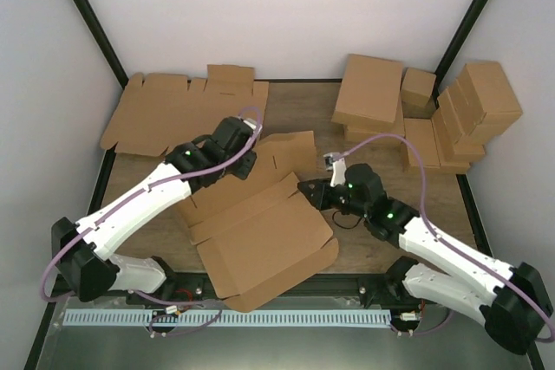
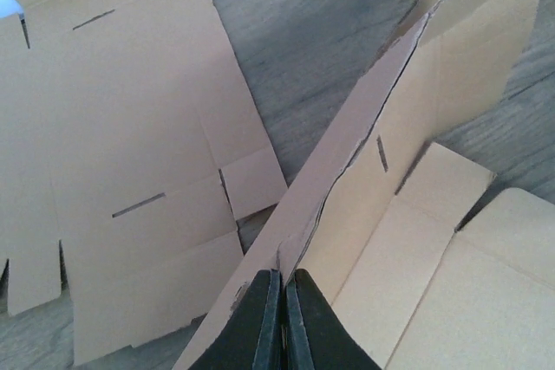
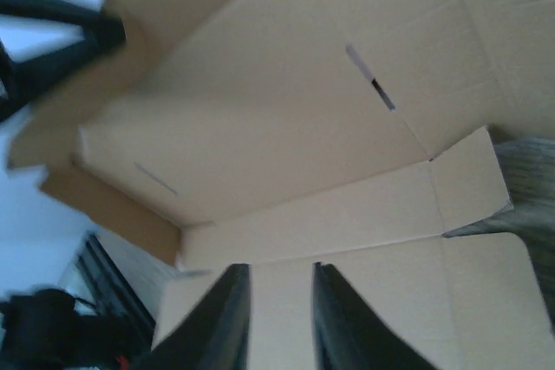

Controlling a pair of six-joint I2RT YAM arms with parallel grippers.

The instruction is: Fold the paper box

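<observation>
My box (image 1: 260,240) lies in the middle of the table (image 1: 299,108), between the two arms, part-formed. Its broad front panel lies flat and reaches to the near edge, and the rear section is raised off the surface. The cardboard is plain brown, cut with short slots and marked with crease lines.

The left gripper (image 2: 282,279) is on the raised rear part. Its fingers are pressed together on the top edge of a doubled-over wall, and the cardboard runs straight in between them. The right gripper (image 3: 279,270) is at the box's right side, over the flat panel. Its fingers stand a little apart, and I can see bare cardboard through the gap, so it is gripping nothing.

The surface is grey-brown wood grain, worn-looking in the wrist views. Flat blanks (image 1: 173,114) are spread at the rear left corner, and one lies just beside my box under the left wrist. Closed boxes (image 1: 368,93) of the same brown are piled at the rear right, some leaning against each other. White walls (image 1: 286,15) enclose the table on three sides, with black posts (image 1: 84,15) slanting up at both rear corners.
</observation>
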